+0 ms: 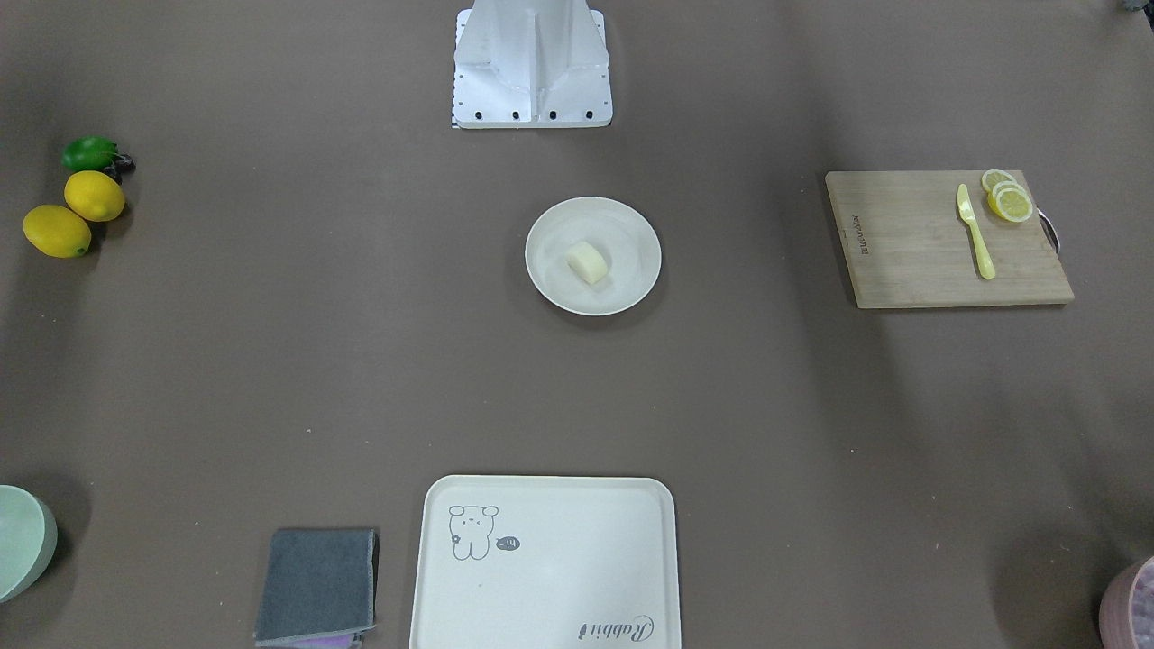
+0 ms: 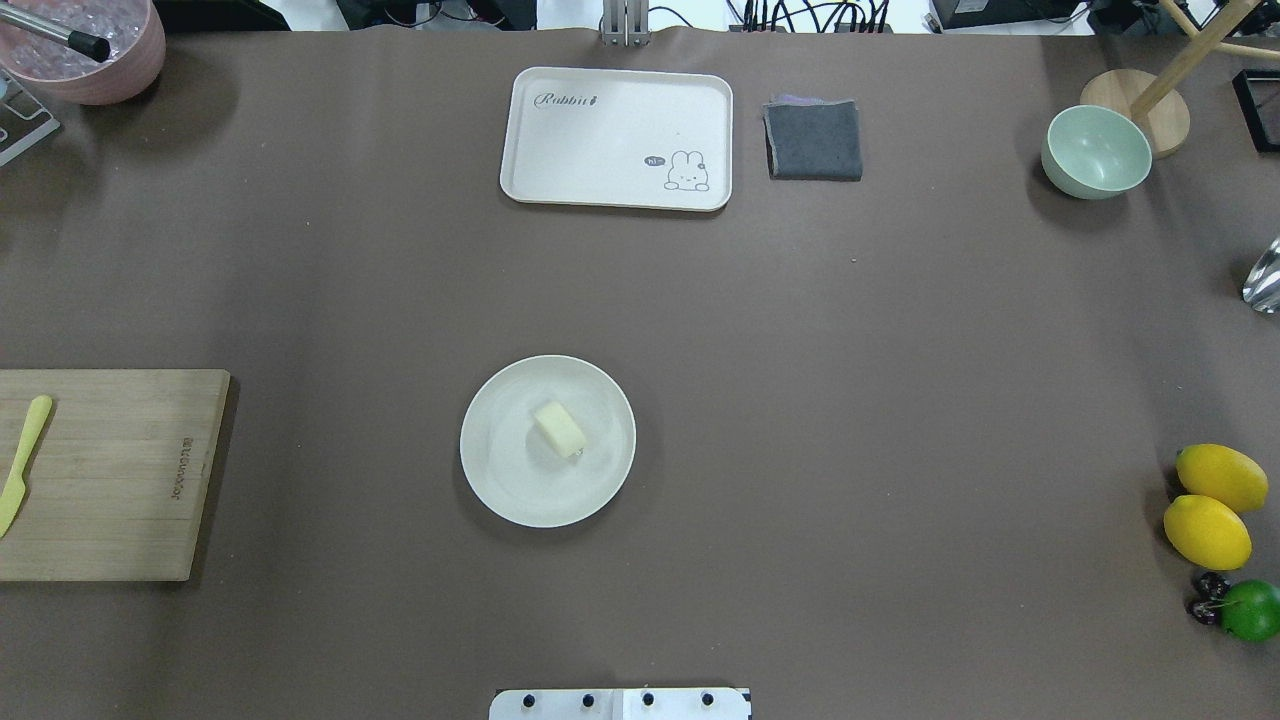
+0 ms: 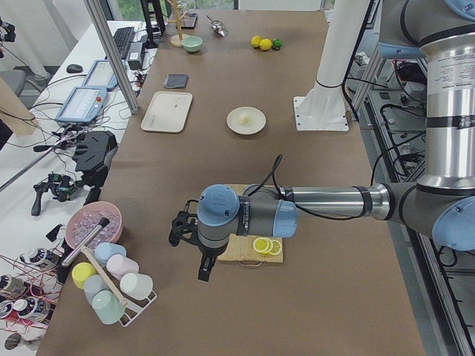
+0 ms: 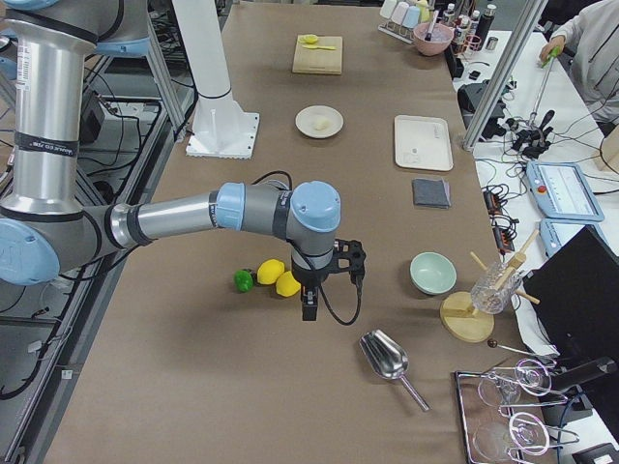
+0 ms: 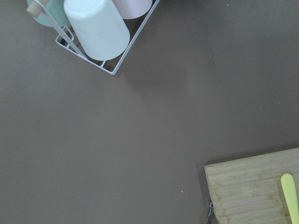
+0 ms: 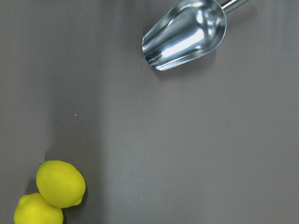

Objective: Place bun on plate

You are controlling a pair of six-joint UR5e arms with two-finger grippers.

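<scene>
The bun [image 1: 587, 261], a small pale cream lump, lies near the middle of the round cream-white plate [image 1: 548, 275] at the table's centre. From overhead the bun [image 2: 559, 428] rests just right of the plate's [image 2: 500, 472] centre, with nothing touching it. Both grippers are far from it and appear only in the side views. My left gripper [image 3: 204, 270] hangs by the cutting board at the table's left end. My right gripper [image 4: 309, 306] hangs over the lemons at the right end. Both are open.
A rabbit-print tray [image 2: 617, 138] and a grey cloth [image 2: 814, 139] lie at the far side. The cutting board [image 2: 110, 470] with a yellow knife [image 2: 22, 462] is on the left. Lemons [image 2: 1207, 530], a lime [image 2: 1251, 609] and a green bowl [image 2: 1096, 152] are on the right.
</scene>
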